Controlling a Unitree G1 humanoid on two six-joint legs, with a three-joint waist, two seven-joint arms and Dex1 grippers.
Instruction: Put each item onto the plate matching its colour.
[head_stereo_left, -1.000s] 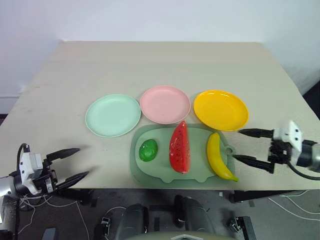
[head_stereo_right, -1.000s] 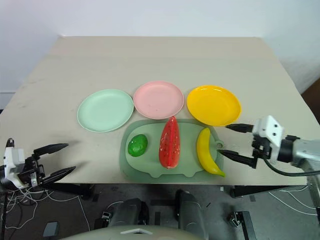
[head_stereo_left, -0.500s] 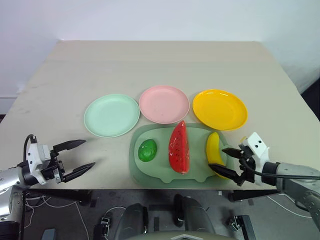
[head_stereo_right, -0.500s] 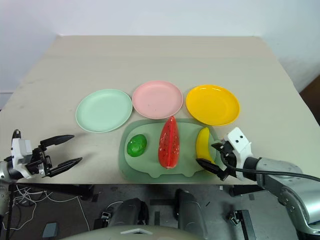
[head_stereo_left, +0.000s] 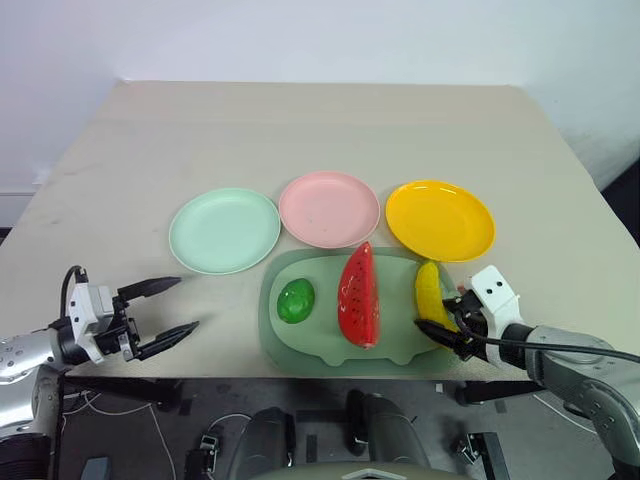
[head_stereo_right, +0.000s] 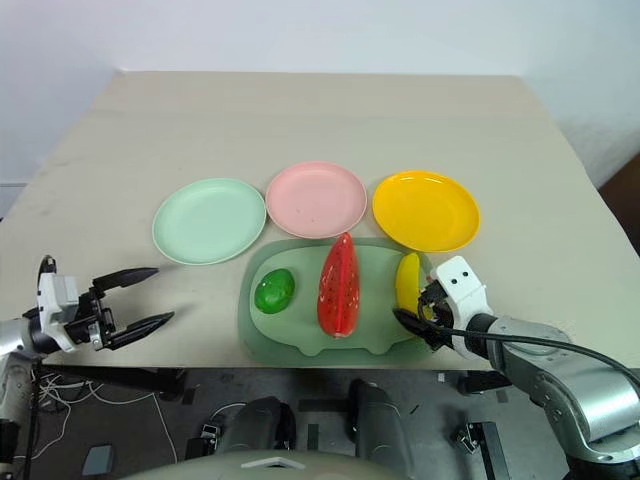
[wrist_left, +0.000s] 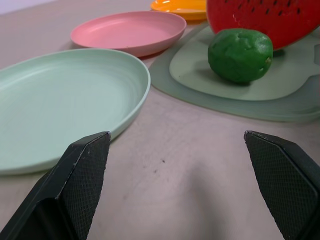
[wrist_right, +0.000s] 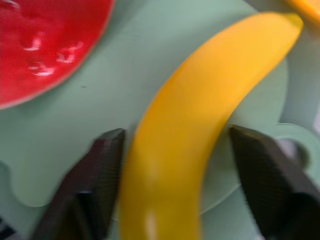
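Observation:
The yellow banana (head_stereo_left: 429, 288) lies at the right end of the pig-shaped green mat (head_stereo_left: 320, 340). My right gripper (head_stereo_left: 443, 312) has come down over its near half, and in the right wrist view the two black fingers (wrist_right: 95, 185) stand either side of the banana (wrist_right: 200, 125), not yet gripping it. The red watermelon wedge (head_stereo_left: 358, 293) stands mid-mat and the small green fruit (head_stereo_left: 295, 300) sits to its left. Behind the mat are the mint green plate (head_stereo_left: 225, 230), the pink plate (head_stereo_left: 329, 208) and the yellow plate (head_stereo_left: 440, 219), all bare. My left gripper (head_stereo_left: 187, 303) hovers open at the near left table edge.
The tan table (head_stereo_left: 320, 130) stretches far behind the plates. Its near edge runs just below the mat and both grippers. In the left wrist view the mint plate (wrist_left: 60, 100) lies closest, with the green fruit (wrist_left: 240, 54) beyond it.
My right gripper dropped from beside the mat onto the banana's near end, turned downward, and its fingers closed in from wide open. The left gripper crept slightly forward, still open.

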